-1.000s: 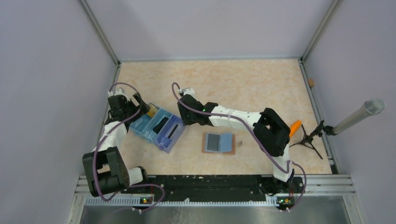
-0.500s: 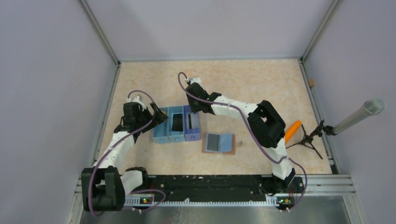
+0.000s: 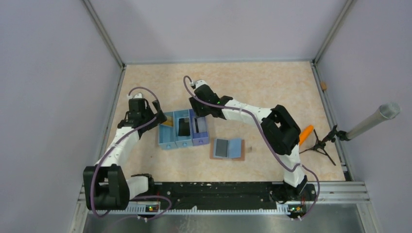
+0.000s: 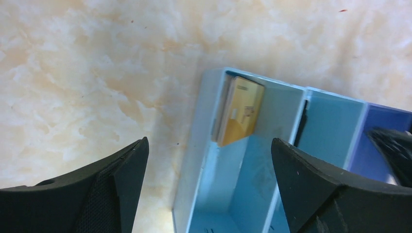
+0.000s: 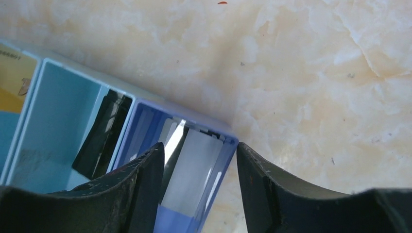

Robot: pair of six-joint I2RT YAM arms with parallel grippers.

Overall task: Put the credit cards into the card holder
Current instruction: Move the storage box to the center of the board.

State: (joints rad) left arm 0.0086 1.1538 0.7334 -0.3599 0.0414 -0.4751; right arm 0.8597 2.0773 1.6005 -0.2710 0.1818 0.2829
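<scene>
Inside the blue box three credit cards are not yet moved; the card holder right of it lies open; left gripper and right gripper hang open, empty

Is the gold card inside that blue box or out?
Inside. The gold card stands on edge in the end compartment of the blue box, against its outer wall.

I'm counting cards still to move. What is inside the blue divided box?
The blue box holds a gold card in its pale end compartment, a dark card in the middle, a shiny pale card in the purple end. Anything behind them is hidden.
</scene>
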